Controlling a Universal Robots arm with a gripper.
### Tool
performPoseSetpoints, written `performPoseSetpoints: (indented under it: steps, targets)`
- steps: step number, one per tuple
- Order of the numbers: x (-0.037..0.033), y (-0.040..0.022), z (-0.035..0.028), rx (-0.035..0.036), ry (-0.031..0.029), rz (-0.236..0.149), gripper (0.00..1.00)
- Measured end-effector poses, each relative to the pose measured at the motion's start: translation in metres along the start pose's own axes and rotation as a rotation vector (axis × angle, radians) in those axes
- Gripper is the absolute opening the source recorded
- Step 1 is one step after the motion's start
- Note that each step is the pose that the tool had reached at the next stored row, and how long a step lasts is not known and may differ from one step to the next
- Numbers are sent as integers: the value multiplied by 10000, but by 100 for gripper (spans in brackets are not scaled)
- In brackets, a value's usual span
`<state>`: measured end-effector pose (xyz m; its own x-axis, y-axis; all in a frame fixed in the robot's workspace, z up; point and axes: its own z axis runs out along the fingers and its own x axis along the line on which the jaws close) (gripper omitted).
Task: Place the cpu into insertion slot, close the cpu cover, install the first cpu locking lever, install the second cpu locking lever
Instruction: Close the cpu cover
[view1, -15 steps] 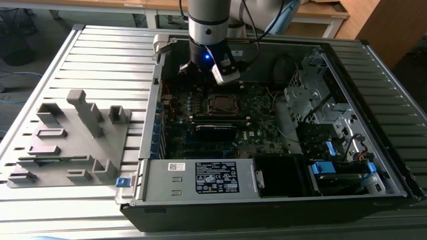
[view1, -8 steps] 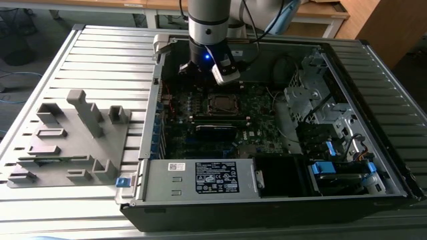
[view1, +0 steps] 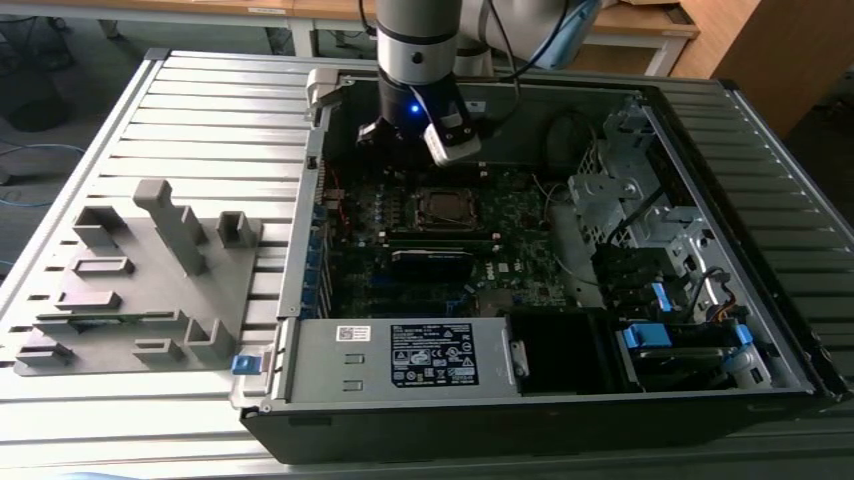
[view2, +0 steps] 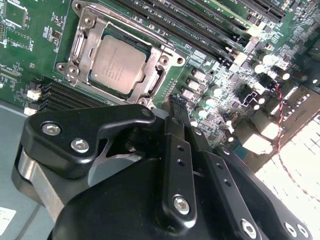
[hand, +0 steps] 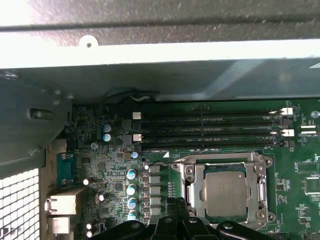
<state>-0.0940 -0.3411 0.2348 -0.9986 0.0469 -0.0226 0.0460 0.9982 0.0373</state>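
The cpu (view2: 119, 66) (hand: 226, 194) lies flat in the insertion slot (view1: 441, 207), its dull grey top facing up. The silvery cpu cover (view2: 82, 45) (hand: 197, 185) is folded down around it, framing the chip. My gripper (view2: 173, 106) (hand: 178, 204) hovers just beside the socket, over the row of small capacitors and chokes. Its black fingers are shut together and hold nothing. In the exterior view the arm (view1: 414, 60) stands over the far part of the motherboard, behind the socket.
Long black memory slots (hand: 210, 127) (view2: 200, 25) run along one side of the socket. The case wall (hand: 150, 60) rises close behind the gripper. A power supply (view1: 400, 355) and a drive cage (view1: 641, 190) fill the case. A grey fixture (view1: 147, 280) sits at the exterior view's left.
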Motion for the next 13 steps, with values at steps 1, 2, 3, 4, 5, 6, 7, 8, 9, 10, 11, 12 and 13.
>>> performPoseSetpoints:
  steps: [1, 2, 3, 4, 5, 6, 7, 8, 9, 10, 11, 12, 13]
  targets:
    - [0, 0, -9, 0, 0, 0, 11]
    - [0, 1, -14, 0, 0, 0, 11]
    - [0, 1, -14, -2, -1, 0, 11]
    - [0, 1, -14, -3, -1, 0, 11]
    - [0, 1, -14, -3, -2, 1, 11]
    - [0, 1, -15, -2, -1, 0, 11]
    - [0, 1, -15, -2, -1, 0, 11]
    - [0, 1, -15, -1, 0, -1, 11]
    - [4, 0, -15, 0, 1, 0, 11]
    - [16, -1, -15, 1, 1, 0, 11]
    - [34, -2, -15, 1, 1, 0, 11]
    - [54, -2, -14, 0, 0, -2, 11]
    - [77, -3, -14, 0, -1, -2, 11]
